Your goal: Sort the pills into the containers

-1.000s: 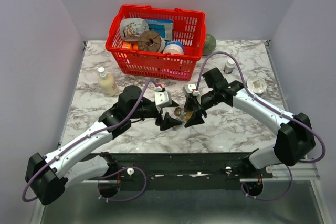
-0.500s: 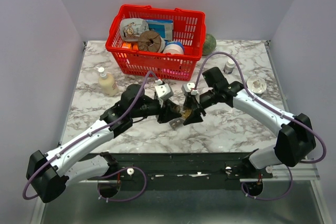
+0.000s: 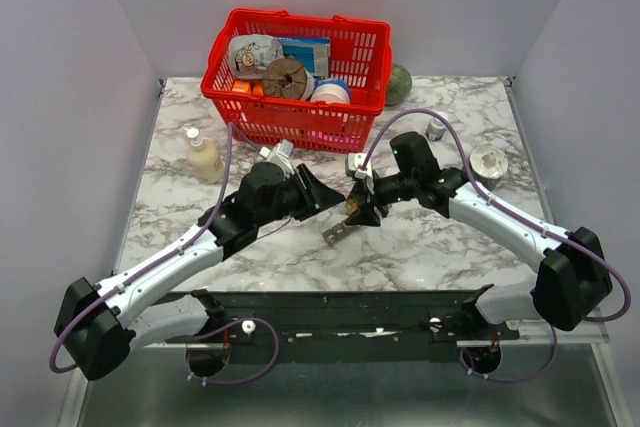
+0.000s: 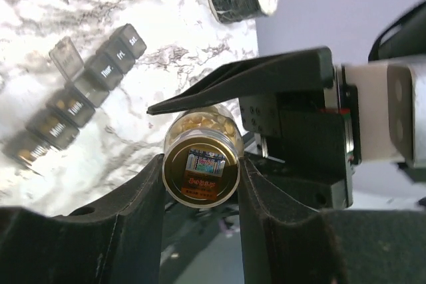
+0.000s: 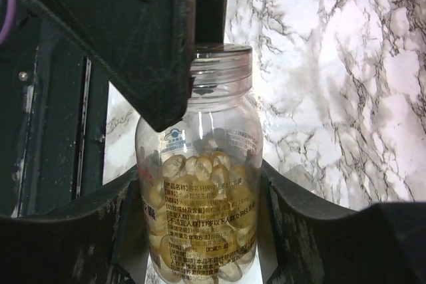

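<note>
A clear pill bottle (image 3: 351, 205) of yellow softgels hangs between my two grippers above the table. My right gripper (image 5: 203, 231) is shut on its body (image 5: 203, 211). My left gripper (image 4: 201, 184) is shut on its gold cap end (image 4: 201, 172); one left finger (image 5: 133, 31) shows beside the bottle's neck in the right wrist view. In the top view the left gripper (image 3: 325, 195) meets the right gripper (image 3: 362, 209) mid-table. The dark grey compartment strip (image 4: 73, 101) lies on the marble below with one lid open; only its end (image 3: 336, 234) shows in the top view.
A red mesh basket (image 3: 300, 125) full of goods stands at the back. A cream lotion bottle (image 3: 203, 157) stands at the left. A small dark bottle (image 3: 436, 128), a white round lid (image 3: 488, 160) and a green ball (image 3: 398, 85) are at the right back.
My left gripper has moved a little, turned toward the right gripper and closed on the bottle's cap end. The right gripper with the bottle moved slightly.
</note>
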